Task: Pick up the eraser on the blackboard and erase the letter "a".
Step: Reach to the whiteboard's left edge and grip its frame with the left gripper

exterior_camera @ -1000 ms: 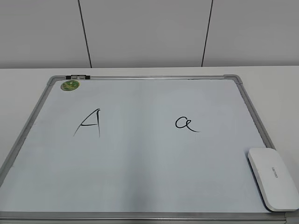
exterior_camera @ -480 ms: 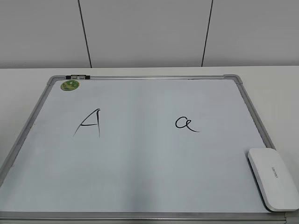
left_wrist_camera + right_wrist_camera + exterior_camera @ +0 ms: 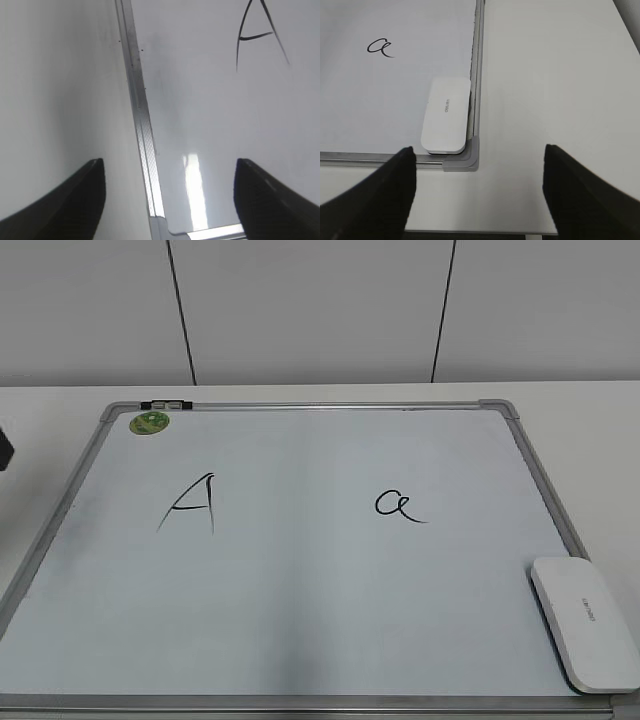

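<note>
The blackboard (image 3: 300, 620) is a white board in a silver frame, flat on the table. The white eraser (image 3: 585, 622) lies on its near right corner; it also shows in the right wrist view (image 3: 446, 114). The small cursive letter "a" (image 3: 398, 505) is right of centre and also shows in the right wrist view (image 3: 381, 48). A larger capital "A" (image 3: 192, 504) is on the left. My left gripper (image 3: 170, 172) is open and empty over the board's left frame (image 3: 140, 115). My right gripper (image 3: 479, 170) is open and empty, above bare table near the eraser corner.
A green round sticker (image 3: 150, 422) sits at the board's far left corner. A dark part of the left arm (image 3: 4, 448) shows at the exterior view's left edge. White table (image 3: 555, 80) extends right of the board. A panelled wall stands behind.
A dark part of the left arm has come into the exterior view at the left edge. The eraser and the letters have not moved.
</note>
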`<state>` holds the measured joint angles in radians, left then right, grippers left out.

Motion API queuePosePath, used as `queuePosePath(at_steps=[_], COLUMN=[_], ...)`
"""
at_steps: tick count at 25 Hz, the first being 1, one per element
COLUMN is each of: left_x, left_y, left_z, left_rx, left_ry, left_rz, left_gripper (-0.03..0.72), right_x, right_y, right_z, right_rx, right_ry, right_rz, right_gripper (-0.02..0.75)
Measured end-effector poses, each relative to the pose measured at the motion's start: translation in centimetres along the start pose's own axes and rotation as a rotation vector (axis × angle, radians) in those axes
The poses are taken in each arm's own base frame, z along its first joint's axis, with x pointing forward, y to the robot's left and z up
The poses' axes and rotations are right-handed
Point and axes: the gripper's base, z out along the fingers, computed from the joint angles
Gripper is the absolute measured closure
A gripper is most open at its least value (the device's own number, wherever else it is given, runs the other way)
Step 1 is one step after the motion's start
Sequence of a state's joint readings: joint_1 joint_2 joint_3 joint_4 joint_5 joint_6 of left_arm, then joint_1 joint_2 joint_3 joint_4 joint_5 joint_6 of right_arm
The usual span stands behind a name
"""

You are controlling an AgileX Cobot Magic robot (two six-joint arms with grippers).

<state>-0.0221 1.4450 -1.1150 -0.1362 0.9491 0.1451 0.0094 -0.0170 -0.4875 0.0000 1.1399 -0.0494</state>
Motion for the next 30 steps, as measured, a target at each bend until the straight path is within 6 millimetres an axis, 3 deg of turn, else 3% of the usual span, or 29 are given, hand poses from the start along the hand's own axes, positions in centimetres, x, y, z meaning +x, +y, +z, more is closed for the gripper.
queuePosePath(at_steps=[6, 11, 18, 23, 30], left_x=[-3.3, -4.6, -5.2, -5.4, -5.5], left_y=[2.0, 5.0, 8.2, 8.9, 9.2], left_z=[5.4, 9.0, 12.5, 14.7, 16.5], left_rx=[0.142, 0.168, 0.217, 0.248, 0.272], left_ry=[0.097, 0.145, 0.165, 0.187, 0.217], left_rz=[-0.071, -0.105, -0.138, -0.159, -0.173], left_gripper=[0.097, 0.097, 0.157, 0.175, 0.276], right_x=[0.0, 0.0, 0.0, 0.0, 0.0], right_y=[0.0, 0.0, 0.0, 0.0, 0.0], right_z=[0.0, 0.0, 0.0, 0.0, 0.0], right_rx=[0.0, 0.0, 0.0, 0.0, 0.0], right_ry=[0.0, 0.0, 0.0, 0.0, 0.0], right_rz=[0.0, 0.0, 0.0, 0.0, 0.0], right_gripper=[0.151, 0.151, 0.151, 0.151, 0.151])
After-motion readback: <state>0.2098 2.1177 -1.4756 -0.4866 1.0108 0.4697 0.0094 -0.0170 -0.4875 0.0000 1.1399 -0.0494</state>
